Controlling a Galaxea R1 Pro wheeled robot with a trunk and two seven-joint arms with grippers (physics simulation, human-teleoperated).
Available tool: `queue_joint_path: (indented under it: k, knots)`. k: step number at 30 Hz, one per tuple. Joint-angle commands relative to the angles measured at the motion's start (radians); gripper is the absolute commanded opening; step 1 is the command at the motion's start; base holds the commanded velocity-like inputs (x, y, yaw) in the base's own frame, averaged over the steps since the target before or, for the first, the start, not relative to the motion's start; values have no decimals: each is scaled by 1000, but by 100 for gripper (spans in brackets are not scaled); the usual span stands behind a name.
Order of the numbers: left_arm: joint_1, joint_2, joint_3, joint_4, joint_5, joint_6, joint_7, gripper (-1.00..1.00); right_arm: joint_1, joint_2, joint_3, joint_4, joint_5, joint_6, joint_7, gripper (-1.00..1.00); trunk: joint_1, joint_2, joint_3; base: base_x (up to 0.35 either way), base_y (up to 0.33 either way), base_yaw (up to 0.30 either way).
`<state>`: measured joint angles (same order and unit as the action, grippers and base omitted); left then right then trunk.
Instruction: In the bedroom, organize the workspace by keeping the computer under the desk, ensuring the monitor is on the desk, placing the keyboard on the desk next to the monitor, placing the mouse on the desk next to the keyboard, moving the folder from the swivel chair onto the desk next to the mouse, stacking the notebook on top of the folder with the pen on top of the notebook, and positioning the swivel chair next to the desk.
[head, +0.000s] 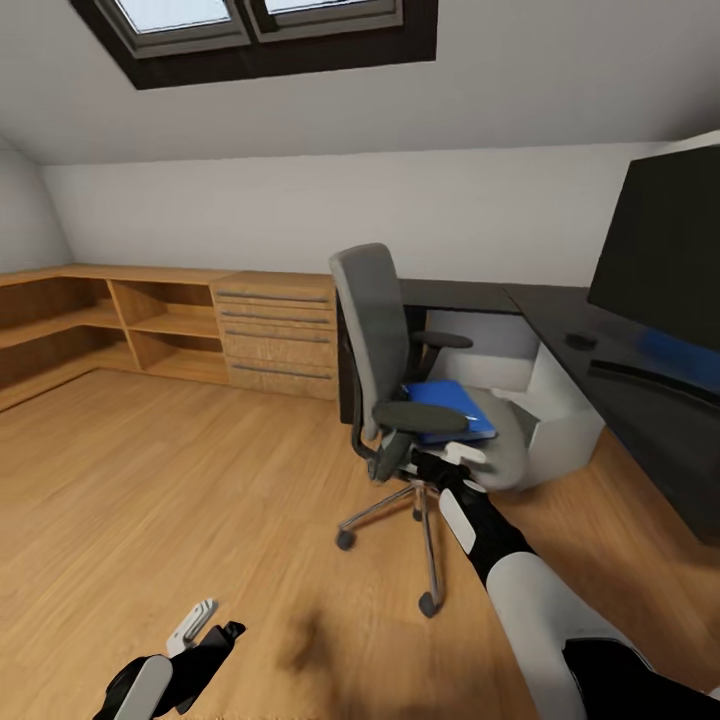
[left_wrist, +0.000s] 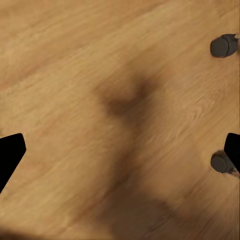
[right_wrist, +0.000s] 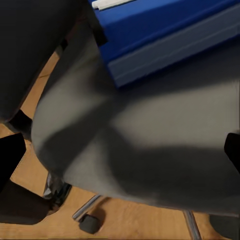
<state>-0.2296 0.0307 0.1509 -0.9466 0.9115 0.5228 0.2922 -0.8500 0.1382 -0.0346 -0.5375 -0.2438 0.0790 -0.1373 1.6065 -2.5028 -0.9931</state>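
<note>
The grey swivel chair (head: 385, 340) stands on the wood floor, turned side-on beside the black desk (head: 545, 300). A bright blue folder (head: 452, 405) lies flat on its seat. My right gripper (head: 458, 458) is at the seat's near edge, under the near armrest, open and holding nothing. In the right wrist view the folder (right_wrist: 165, 35) with its pale spine lies on the grey seat cushion (right_wrist: 150, 145). The monitor (head: 665, 255) stands on the desk at the right, with a small dark mouse (head: 580, 341) near it. My left gripper (head: 210, 625) hangs low over the floor, open.
A white-grey box (head: 565, 415), possibly the computer, sits under the desk. Oak shelves and drawers (head: 275, 335) line the far wall. The chair's chrome base and casters (head: 430, 603) spread near my right arm; two casters (left_wrist: 223, 46) appear in the left wrist view.
</note>
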Motion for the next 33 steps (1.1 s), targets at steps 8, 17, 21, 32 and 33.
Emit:
queue_joint_path:
  k: [8, 17, 21, 32, 33]
  knots:
    - [0, 0, -1, -1, 10, 3, 8, 100, 2, 0, -3, -2, -5, 5, 22, 100, 0, 0, -1, 0, 0, 157]
    - [0, -1, -1, -1, 10, 3, 8, 100, 2, 0, -9, -2, -7, 4, 51, 100, 0, 0, -1, 0, 0, 11]
    - [0, -1, -1, -1, 10, 3, 8, 100, 2, -1, -11, -2, -8, 4, 52, 100, 0, 0, -1, -14, -8, 2]
    - [0, -1, -1, -1, 10, 3, 7, 100, 2, -2, -14, -3, -7, 3, 52, 100, 0, 0, -1, -208, -118, 0]
    - [0, -1, -1, -1, 10, 3, 7, 100, 2, -2, -14, -3, -7, 3, 52, 100, 0, 0, -1, -141, -77, 0]
